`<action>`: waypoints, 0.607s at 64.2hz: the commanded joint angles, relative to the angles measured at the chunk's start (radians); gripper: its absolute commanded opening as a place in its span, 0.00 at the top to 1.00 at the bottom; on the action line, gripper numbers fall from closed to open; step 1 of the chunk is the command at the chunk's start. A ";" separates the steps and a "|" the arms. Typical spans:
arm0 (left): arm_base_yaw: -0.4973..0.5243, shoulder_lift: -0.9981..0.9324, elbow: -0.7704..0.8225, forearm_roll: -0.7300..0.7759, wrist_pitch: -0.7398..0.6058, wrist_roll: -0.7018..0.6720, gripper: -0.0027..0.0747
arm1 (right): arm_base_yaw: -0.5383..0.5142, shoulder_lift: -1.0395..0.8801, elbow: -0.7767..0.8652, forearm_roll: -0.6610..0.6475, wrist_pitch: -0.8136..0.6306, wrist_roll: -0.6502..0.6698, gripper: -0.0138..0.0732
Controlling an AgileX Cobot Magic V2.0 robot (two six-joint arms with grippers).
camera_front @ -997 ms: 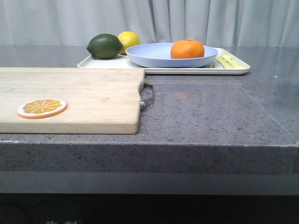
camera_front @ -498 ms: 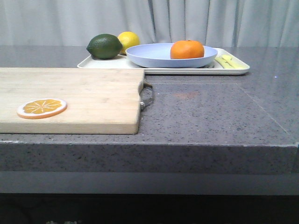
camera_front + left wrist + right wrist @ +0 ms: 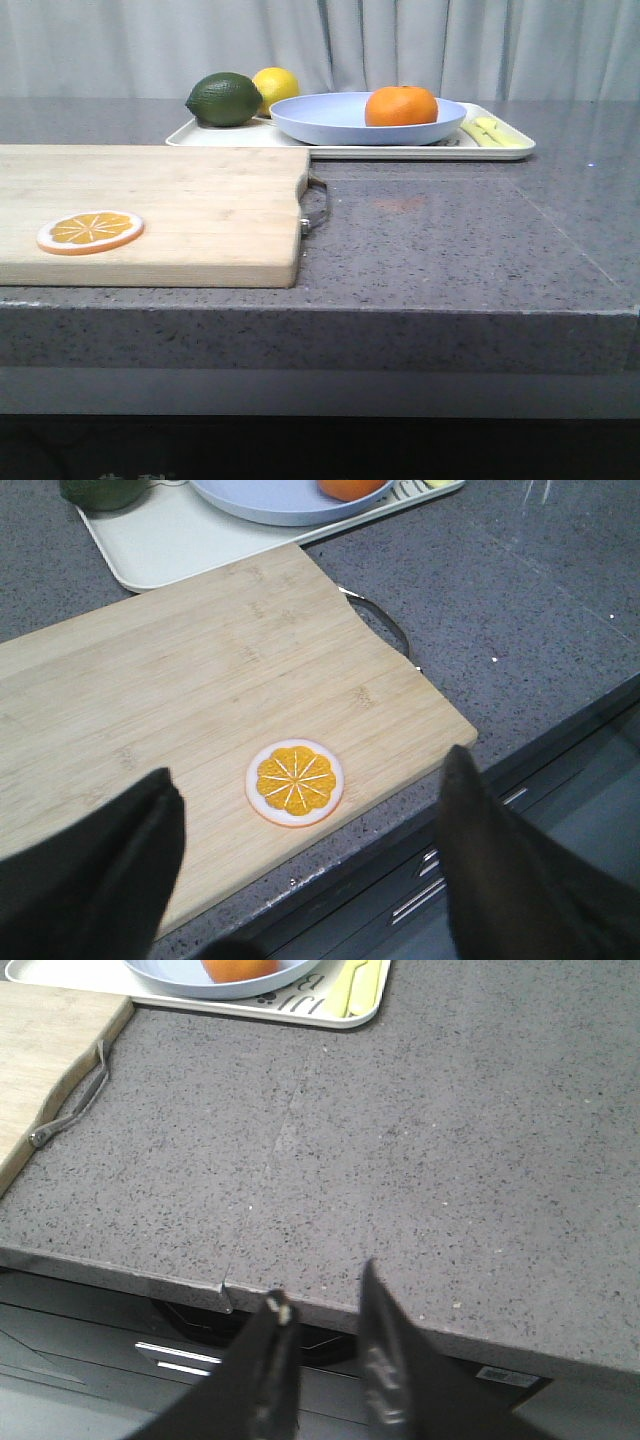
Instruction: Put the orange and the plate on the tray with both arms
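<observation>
The orange (image 3: 400, 105) sits in the pale blue plate (image 3: 320, 118), and the plate rests on the cream tray (image 3: 230, 135) at the back of the counter. All three also show at the far edge of the left wrist view: orange (image 3: 345, 488), plate (image 3: 260, 500), tray (image 3: 160, 540). The right wrist view shows them too: orange (image 3: 238, 968), plate (image 3: 170, 972), tray (image 3: 290, 1005). My left gripper (image 3: 307, 763) is wide open and empty above the counter's front edge. My right gripper (image 3: 320, 1285) is empty with a narrow gap, at the front edge. Neither gripper shows in the front view.
A wooden cutting board (image 3: 150, 200) with a metal handle lies front left and carries a flat orange slice (image 3: 90, 231). A dark green fruit (image 3: 224, 99), a lemon (image 3: 277, 85) and yellow pieces (image 3: 490, 130) also lie on the tray. Grey counter (image 3: 450, 240) lies between.
</observation>
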 commanded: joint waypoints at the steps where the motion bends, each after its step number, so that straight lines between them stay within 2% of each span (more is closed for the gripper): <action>1: 0.001 0.000 -0.025 -0.011 -0.075 -0.001 0.56 | -0.004 0.009 -0.020 -0.008 -0.061 -0.010 0.81; 10: 0.001 0.000 -0.025 -0.011 -0.075 -0.001 0.75 | -0.004 0.009 -0.020 -0.008 -0.061 -0.010 0.92; 25: 0.001 0.000 -0.025 -0.011 -0.075 -0.001 0.97 | -0.004 0.009 -0.020 -0.008 -0.061 -0.010 0.92; 39: 0.020 -0.050 0.002 -0.009 -0.098 -0.001 0.99 | -0.004 0.009 -0.020 -0.008 -0.060 -0.010 0.92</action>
